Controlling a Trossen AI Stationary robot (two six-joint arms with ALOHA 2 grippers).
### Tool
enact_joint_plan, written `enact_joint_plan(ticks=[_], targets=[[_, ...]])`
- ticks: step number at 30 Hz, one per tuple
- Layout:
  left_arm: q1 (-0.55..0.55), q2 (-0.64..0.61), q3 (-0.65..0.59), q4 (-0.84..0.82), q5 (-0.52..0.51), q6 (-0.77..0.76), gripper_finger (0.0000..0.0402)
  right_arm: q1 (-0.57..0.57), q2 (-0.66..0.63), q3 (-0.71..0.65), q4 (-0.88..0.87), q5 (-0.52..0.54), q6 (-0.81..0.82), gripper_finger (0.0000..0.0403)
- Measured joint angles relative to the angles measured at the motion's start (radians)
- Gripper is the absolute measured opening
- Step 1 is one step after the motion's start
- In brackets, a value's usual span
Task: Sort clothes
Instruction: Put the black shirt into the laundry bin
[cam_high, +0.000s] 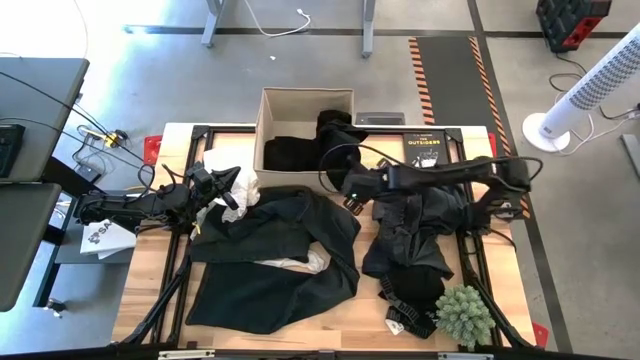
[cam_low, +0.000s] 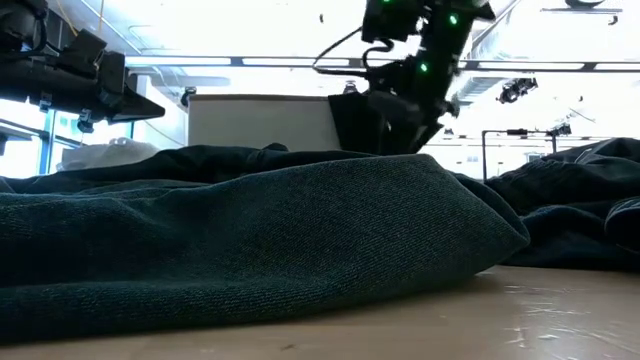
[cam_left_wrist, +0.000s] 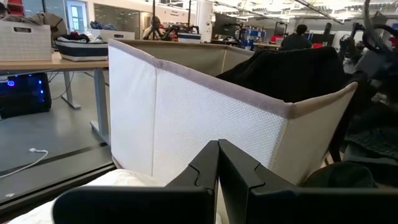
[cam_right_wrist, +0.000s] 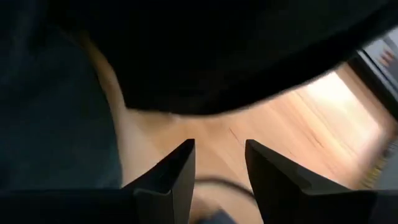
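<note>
Right gripper (cam_right_wrist: 219, 163): fingers apart with a clear gap, nothing between them; bare wood shows through the gap. It hangs just off the near corner of the bin (cam_high: 262, 130), above the inner edges of the two dark piles. Left gripper (cam_left_wrist: 217, 163): fingers pressed together, nothing visibly pinched; it sits near the bin's left wall, with white cloth (cam_high: 243, 190) directly under it.

Clothes: a black garment (cam_high: 295, 152) lies in the bin, with another fold draped over its right rim. A large black garment (cam_high: 275, 255) spreads on the table below and left of the right gripper, a white piece (cam_high: 300, 264) poking out from under it. A second dark heap (cam_high: 415, 235) lies below and right of that gripper.

Handling, judged: all soft and limp, light to moderate in weight, not fragile. Big pieces will sag and trail when lifted. The low view shows thick knit, so a fold should pinch well. Best hold is a raised ridge or bunched edge, not flat cloth. The thin white pieces may slip or drag out with the black above them.

Obstacles: book (cam_high: 425, 147) beyond the right arm beside the bin; plant (cam_high: 464, 315) at the heap's near end; a strap or buckle (cam_high: 400, 318) beside it could snag. The bin wall stands close ahead of the left gripper. Overlapping layers risk a double pick.
</note>
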Motion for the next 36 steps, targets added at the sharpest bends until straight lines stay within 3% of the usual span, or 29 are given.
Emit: enact_joint_plan(ticks=[8, 18, 21, 26, 30, 36], targets=[[0.000, 0.000, 0.000, 0.000, 0.000, 0.000, 0.0007, -0.014, -0.192, -0.274, 0.494, 0.023, -0.091, 0.0138], [0.000, 0.000, 0.000, 0.000, 0.000, 0.000, 0.0007, -0.031, -0.326, -0.332, 0.846, 0.064, -0.223, 0.0138], [0.000, 0.000, 0.000, 0.000, 0.000, 0.000, 0.0007, -0.070, -0.316, -0.332, 0.980, 0.036, -0.266, 0.0138], [0.000, 0.000, 0.000, 0.000, 0.000, 0.000, 0.0007, -0.163, -0.281, -0.332, 1.159, -0.104, -0.267, 0.0138], [0.000, 0.000, 0.000, 0.000, 0.000, 0.000, 0.0007, -0.206, -0.213, -0.233, 1.079, -0.203, -0.262, 0.0137], [0.000, 0.000, 0.000, 0.000, 0.000, 0.000, 0.0007, -0.188, -0.164, 0.132, 0.382, -0.202, -0.282, 0.0137]])
